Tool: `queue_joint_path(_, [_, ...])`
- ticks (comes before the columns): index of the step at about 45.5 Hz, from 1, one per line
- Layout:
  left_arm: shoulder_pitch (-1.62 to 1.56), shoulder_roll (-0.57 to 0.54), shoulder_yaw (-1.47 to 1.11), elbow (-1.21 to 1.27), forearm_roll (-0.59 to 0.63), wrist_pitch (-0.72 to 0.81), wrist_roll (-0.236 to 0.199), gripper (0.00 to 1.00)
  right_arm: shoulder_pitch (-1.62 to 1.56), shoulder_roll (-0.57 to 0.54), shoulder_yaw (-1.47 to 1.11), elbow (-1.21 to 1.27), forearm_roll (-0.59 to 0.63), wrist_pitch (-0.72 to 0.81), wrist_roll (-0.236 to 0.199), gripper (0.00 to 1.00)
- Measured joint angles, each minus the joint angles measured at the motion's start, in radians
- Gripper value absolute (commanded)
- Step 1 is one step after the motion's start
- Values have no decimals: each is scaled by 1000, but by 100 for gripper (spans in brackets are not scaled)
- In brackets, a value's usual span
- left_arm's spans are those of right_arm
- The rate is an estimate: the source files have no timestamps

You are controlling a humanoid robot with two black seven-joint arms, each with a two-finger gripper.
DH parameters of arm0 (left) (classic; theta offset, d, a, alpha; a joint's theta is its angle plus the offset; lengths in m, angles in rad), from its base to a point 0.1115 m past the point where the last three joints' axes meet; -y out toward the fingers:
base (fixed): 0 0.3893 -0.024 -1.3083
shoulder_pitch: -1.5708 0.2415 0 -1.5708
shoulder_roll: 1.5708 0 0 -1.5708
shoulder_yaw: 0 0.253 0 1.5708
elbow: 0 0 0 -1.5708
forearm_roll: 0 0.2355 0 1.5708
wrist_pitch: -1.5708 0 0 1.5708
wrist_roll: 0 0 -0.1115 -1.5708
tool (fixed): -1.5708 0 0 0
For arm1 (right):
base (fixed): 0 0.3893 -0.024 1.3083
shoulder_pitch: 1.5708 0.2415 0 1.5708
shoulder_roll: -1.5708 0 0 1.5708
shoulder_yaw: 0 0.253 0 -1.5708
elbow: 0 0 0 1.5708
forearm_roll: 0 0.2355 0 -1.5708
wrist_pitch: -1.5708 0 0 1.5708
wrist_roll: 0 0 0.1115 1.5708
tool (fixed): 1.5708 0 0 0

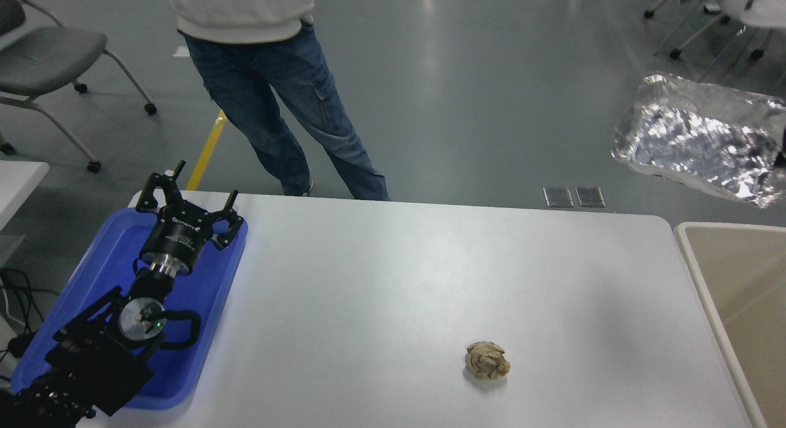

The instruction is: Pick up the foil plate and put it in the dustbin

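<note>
The foil plate [700, 139], a large crinkled silver tray, hangs in the air at the far right, beyond the table's far right corner and above the far end of the dustbin [689, 256]. Its inside is tilted toward me. Only a dark sliver of my right gripper [783, 150] shows at the picture's right edge, at the plate's right end, holding it up. The dustbin, with a beige inside and an off-white rim, stands against the table's right side. My left gripper [187, 198] is parked open over the blue tray at the lower left.
A crumpled brown paper ball [487, 360] lies on the white table [393, 280] toward the front right. A blue tray [202, 299] sits at the table's left edge. A person in jeans [276, 90] stands at the far side. Chairs stand on the floor beyond.
</note>
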Motion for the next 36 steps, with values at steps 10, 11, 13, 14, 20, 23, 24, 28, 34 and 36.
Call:
queue_joint_path(10, [0,0,-1,0,0,0,0,100,-335,-1,47,-245,157,-87,-33,0])
queue_joint_path(11, [0,0,-1,0,0,0,0,100,-359,-1,52,-258,165,-95,-37,0])
queue_joint_path(13, [0,0,-1,0,0,0,0,100,-408,-1,65,-284,182,-114,-46,0])
queue_joint_path(14, [0,0,-1,0,0,0,0,100,-431,-1,72,-296,189,-125,-50,0])
queue_joint_path(20, [0,0,-1,0,0,0,0,100,-566,2,134,-357,221,-189,-70,0])
queue_joint_path(23, [0,0,-1,0,0,0,0,100,-628,4,175,-383,231,-219,-77,0])
queue_joint_path(24, [0,0,-1,0,0,0,0,100,-645,5,188,-390,233,-227,-79,0])
queue_joint_path(28, [0,0,-1,0,0,0,0,100,-722,13,251,-427,241,-265,-95,0])
queue_joint_path(34, [0,0,-1,0,0,0,0,100,-826,29,341,-472,245,-315,-114,0])
queue_joint_path(36, [0,0,-1,0,0,0,0,100,-859,36,370,-484,247,-336,-118,0])
